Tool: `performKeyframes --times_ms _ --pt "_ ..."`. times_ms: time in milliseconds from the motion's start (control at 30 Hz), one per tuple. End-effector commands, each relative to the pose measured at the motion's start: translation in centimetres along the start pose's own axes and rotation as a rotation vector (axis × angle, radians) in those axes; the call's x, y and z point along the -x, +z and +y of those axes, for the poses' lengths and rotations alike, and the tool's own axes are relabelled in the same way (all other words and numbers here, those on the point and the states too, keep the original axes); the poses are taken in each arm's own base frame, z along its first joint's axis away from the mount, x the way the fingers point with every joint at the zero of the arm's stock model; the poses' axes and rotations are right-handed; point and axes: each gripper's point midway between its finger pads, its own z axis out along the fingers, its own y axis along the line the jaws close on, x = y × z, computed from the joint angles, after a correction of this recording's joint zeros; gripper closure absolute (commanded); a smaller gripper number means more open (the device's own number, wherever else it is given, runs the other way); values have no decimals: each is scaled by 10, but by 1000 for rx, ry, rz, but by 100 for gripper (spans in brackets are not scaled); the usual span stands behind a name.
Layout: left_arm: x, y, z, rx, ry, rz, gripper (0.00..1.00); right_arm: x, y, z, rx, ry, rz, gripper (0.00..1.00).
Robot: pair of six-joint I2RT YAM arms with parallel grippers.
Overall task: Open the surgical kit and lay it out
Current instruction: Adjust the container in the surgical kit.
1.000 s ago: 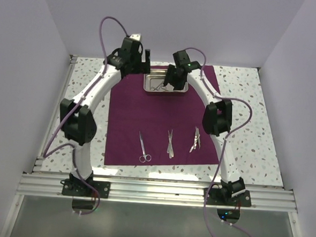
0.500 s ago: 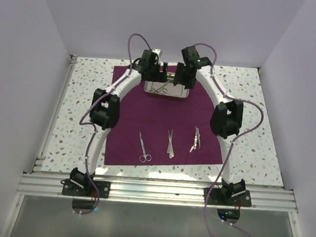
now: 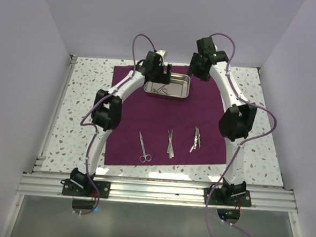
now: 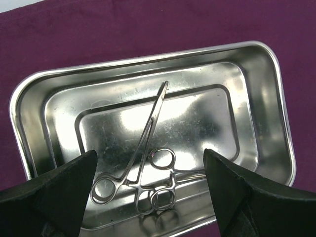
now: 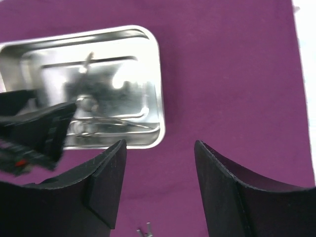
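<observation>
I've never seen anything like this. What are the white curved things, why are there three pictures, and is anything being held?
They are two robot arms bolted at the table's near edge, each ending in a two-finger gripper. The wide picture comes from a camera overhead. The other two come from wrist cameras, so the black shapes are fingers. A dark purple cloth covers the speckled table. On it sit a shiny steel tray containing ring-handled instruments and a row of three small silver instruments. The left gripper hovers over the tray, the right gripper beside it. Both are open and empty.

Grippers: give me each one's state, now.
Left gripper: open, empty, above the steel tray.
Right gripper: open, holding nothing.
</observation>
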Motion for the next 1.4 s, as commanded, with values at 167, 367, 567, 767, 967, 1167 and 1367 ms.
performKeyframes --times_ms 167,367,567,767,967,1167,1367 --pt "51 -33 -8 4 34 -136 7 -39 44 -30 -98 -4 112 43" --pt "61 -39 -13 1 34 -160 6 -52 65 -20 -49 21 133 43" --pt "59 -45 -13 8 39 -152 6 -55 74 -7 2 47 137 43" --pt "56 -46 -15 13 48 -145 6 -61 86 -2 19 55 159 43" --pt "57 -34 -30 -15 77 -157 5 -85 103 -1 12 21 223 48" --pt "37 -13 -41 -52 107 -122 2 -101 105 -3 0 -15 259 100" --pt "7 13 -20 -22 162 -60 2 -103 90 -7 0 -37 270 100"
